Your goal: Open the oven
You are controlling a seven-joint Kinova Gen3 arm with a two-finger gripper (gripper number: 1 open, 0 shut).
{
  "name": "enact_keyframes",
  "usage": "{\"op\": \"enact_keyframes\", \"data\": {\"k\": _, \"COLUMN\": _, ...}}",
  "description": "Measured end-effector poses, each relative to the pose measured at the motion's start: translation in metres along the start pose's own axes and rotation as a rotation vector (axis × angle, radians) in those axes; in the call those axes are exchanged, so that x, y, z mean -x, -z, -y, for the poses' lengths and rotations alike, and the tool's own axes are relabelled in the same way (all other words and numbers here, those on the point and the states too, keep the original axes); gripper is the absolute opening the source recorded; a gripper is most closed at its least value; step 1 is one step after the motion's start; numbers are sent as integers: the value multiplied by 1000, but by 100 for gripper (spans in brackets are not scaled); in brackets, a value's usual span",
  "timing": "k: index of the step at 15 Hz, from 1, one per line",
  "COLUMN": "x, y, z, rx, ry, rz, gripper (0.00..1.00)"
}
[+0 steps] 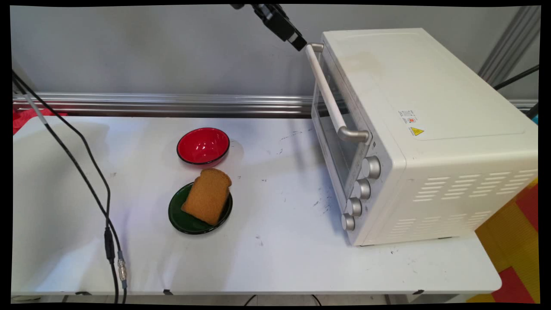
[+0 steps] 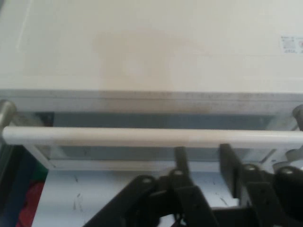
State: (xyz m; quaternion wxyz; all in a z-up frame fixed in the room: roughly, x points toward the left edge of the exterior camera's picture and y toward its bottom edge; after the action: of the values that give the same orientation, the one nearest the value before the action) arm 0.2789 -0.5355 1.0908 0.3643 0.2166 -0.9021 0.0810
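At the top centre of the frame, the black two-finger tool (image 1: 300, 43), fingers apart and empty, is hovering beside the white bar handle (image 2: 151, 137) of the closed cream toaster oven (image 1: 430, 129) at right.

A white table (image 1: 280, 258) stands before a plain grey wall (image 1: 150, 51), with a metal rail (image 1: 163, 104) along its base.
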Motion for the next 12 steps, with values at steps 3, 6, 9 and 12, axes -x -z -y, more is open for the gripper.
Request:
{"op": "enact_keyframes", "data": {"k": 3, "x": -2, "y": -9, "z": 4, "rx": 18, "ry": -2, "rz": -4, "gripper": 0}}
{"op": "enact_keyframes", "data": {"k": 6, "x": -3, "y": -24, "z": 8, "rx": 42, "ry": 10, "rz": -5, "gripper": 0}}
{"op": "enact_keyframes", "data": {"k": 9, "x": -4, "y": -47, "z": 13, "rx": 60, "ry": 4, "rz": -9, "gripper": 0}}
{"op": "enact_keyframes", "data": {"k": 12, "x": -6, "y": -71, "z": 19, "rx": 64, "ry": -9, "rz": -15, "gripper": 0}}
